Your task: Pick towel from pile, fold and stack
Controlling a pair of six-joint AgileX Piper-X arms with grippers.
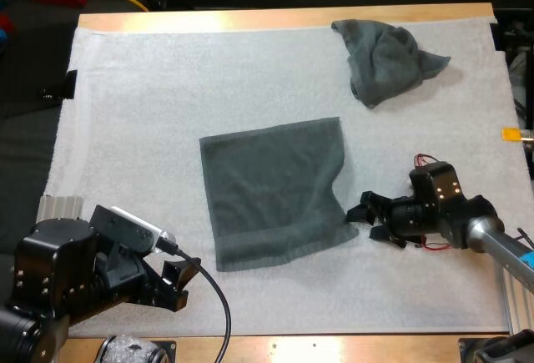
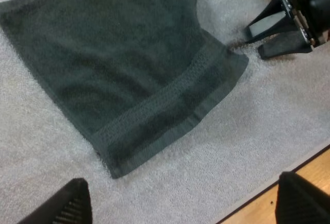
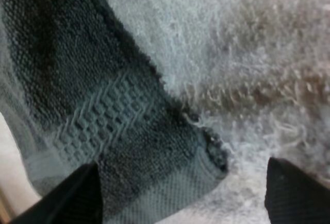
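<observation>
The towel (image 1: 271,192) lies spread flat at the middle of the mat (image 1: 150,113), banded hem toward the near side; the right edge ripples slightly, the rest is smooth. The crumpled towel (image 1: 385,58) sits at the far right, well apart.

The right gripper (image 1: 365,215) is low at the towel's near right corner; its fingers stand wide, one on each side of the corner tip, gripping nothing. The left gripper (image 1: 185,284) hangs near the near left corner, apart from the cloth; its fingers are wide, holding nothing.

Step in hand, by judgement: seize the near corners for the first fold.

Procedure:
- Press the right fingers down to the mat so that one finger slips under the hem.
- Close on the corner only, not on the mat fibres.
- Bring the left gripper to the near left corner and take an equal bite.
- Lift both corners level and carry them to the far edge.
- Match corner to corner before release.

Caution: an uneven bite or a one-sided lift is likely to skew the fold; the mat's nap may snag the hem.
</observation>
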